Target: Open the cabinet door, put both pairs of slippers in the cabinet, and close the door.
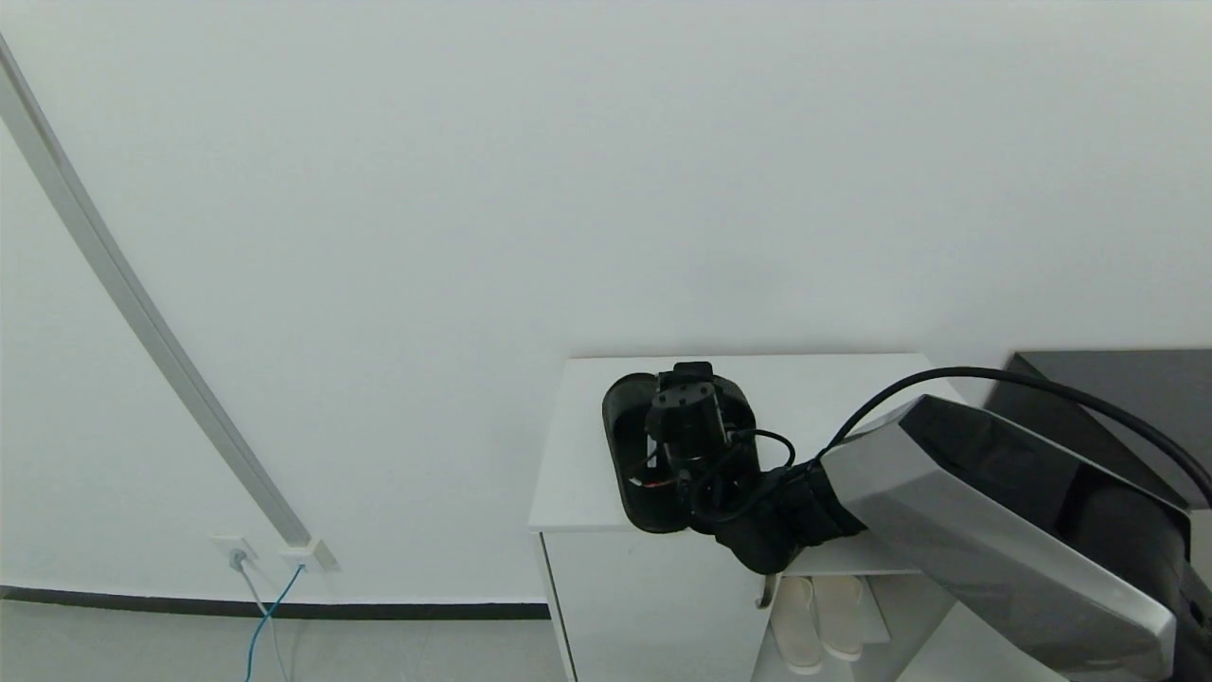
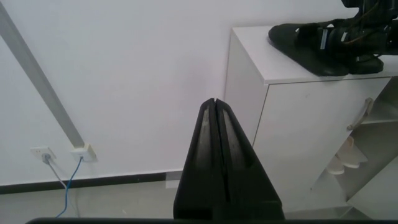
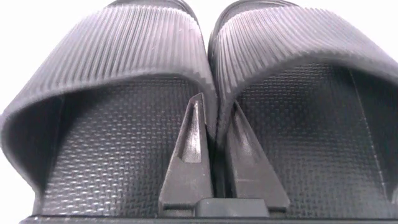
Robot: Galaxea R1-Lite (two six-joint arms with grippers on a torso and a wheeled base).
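Right wrist view: the right gripper (image 3: 214,127) has its fingers (image 3: 189,155) drawn nearly together, pinching the adjoining inner sides of the two black slippers (image 3: 124,93); the ribbed straps arch just beyond the fingertips. In the head view this pair (image 1: 627,455) lies side by side on the top of the white cabinet (image 1: 814,388), at its front edge and nearer its left corner than its right; the right half of the cabinet stands open, and the white slippers (image 1: 814,620) sit on a shelf inside, just beside a metal handle (image 1: 763,592). The left gripper (image 2: 215,111) hangs in the air off the cabinet's left side with its fingers pressed flat together on nothing; beyond it, wall sockets (image 2: 42,152) and a blue cable (image 2: 67,183).
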